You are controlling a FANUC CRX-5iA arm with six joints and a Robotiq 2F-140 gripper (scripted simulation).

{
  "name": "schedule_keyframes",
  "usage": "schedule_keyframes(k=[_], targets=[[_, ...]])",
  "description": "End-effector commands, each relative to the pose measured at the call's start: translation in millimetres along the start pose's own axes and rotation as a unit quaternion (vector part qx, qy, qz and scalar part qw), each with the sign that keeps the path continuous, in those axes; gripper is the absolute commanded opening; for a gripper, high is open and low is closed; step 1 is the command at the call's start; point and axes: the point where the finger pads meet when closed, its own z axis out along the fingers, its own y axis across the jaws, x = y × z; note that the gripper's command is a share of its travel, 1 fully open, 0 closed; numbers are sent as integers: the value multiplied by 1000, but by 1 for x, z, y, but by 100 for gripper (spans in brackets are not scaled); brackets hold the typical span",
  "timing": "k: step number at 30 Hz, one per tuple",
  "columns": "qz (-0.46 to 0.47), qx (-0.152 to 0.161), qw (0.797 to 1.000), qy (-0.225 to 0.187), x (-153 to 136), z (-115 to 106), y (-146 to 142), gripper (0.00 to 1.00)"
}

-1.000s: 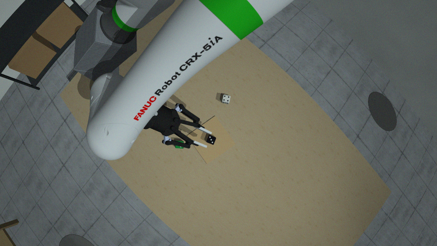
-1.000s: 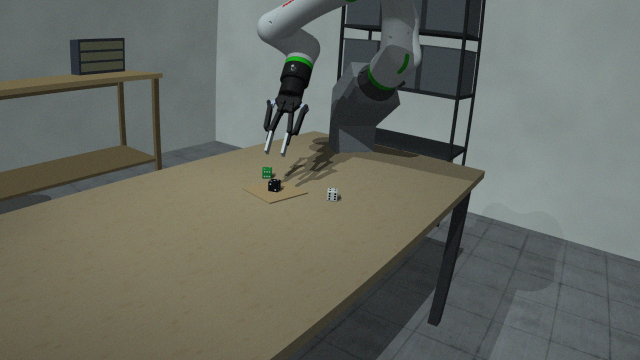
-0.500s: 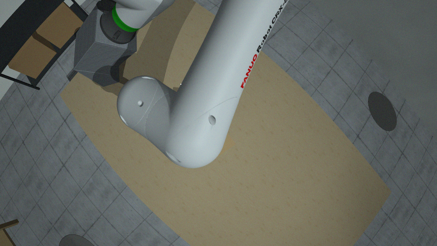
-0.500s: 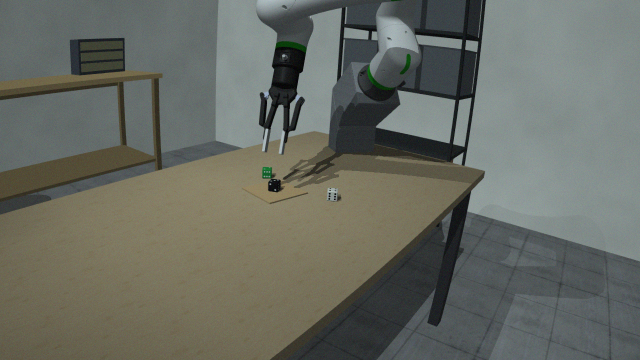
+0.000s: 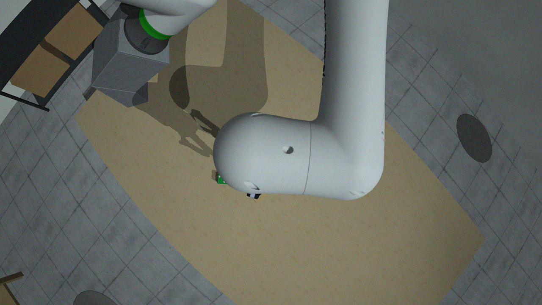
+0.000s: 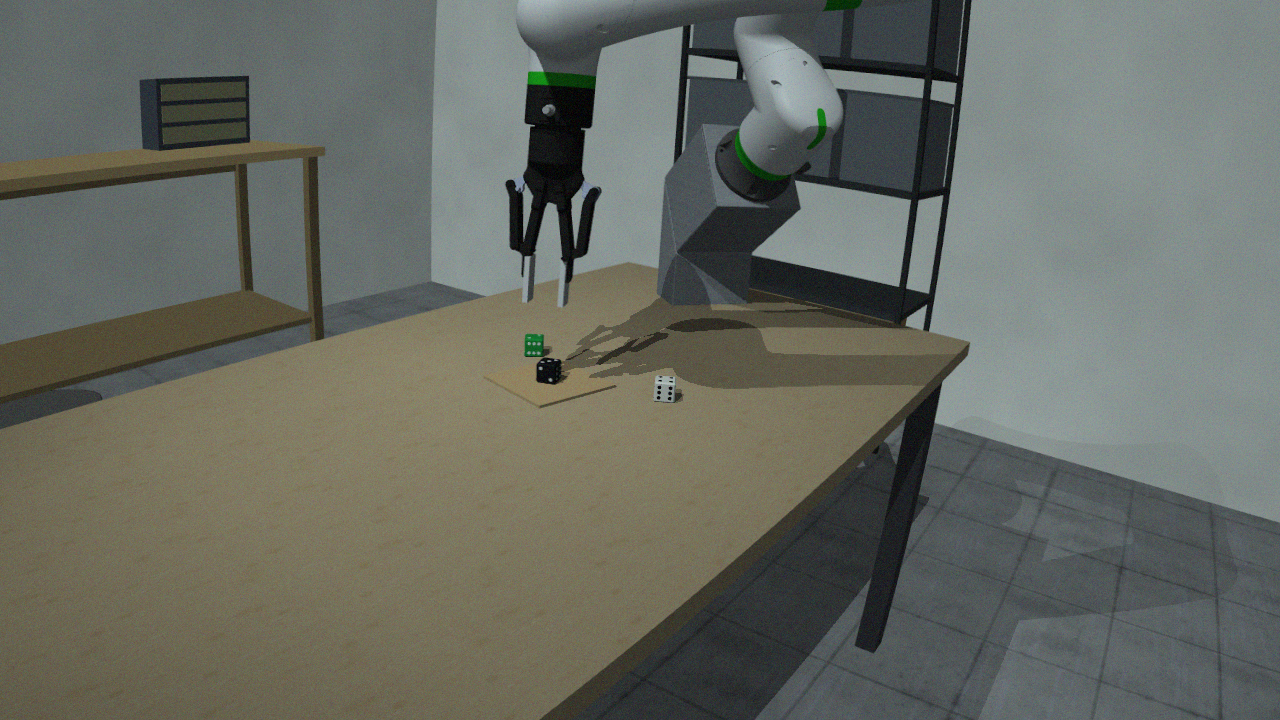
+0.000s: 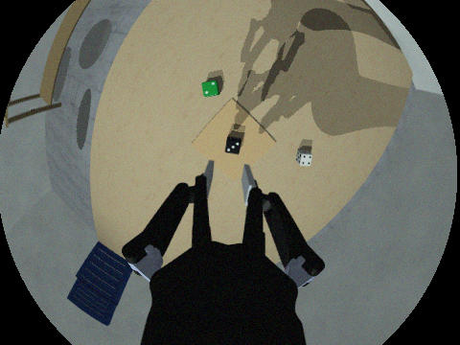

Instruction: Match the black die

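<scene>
The black die sits flat on the thin tan mat near its middle, and it also shows in the wrist view. Its top seems to show three pips. The green die sits on the table just behind the mat; a corner of it shows in the overhead view. Its top seems to show two pips. My gripper hangs well above the dice, pointing down. Its fingers stand a little apart with nothing between them. In the overhead view the arm hides the black die.
A white die sits on the table right of the mat. The robot's grey base stands at the table's back edge, with a black shelf rack behind it. A wooden side table stands far left.
</scene>
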Motion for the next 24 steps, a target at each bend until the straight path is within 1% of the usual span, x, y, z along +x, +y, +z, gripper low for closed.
schedule_keyframes(k=[1,9,11,13,15,17,19,20,24], targets=[[3,-3,1000,11,1,1,1,100],[3,-3,1000,11,1,1,1,100],[6,-5,1000,12,4,7,2,100],[12,-9,1000,13,8,18,4,100],[12,-9,1000,13,8,18,4,100],[16,-11,1000,15,12,27,5,100],[17,-12,1000,15,13,29,6,100],[17,-12,1000,15,13,29,6,28],[17,-12,1000,15,13,29,6,28]])
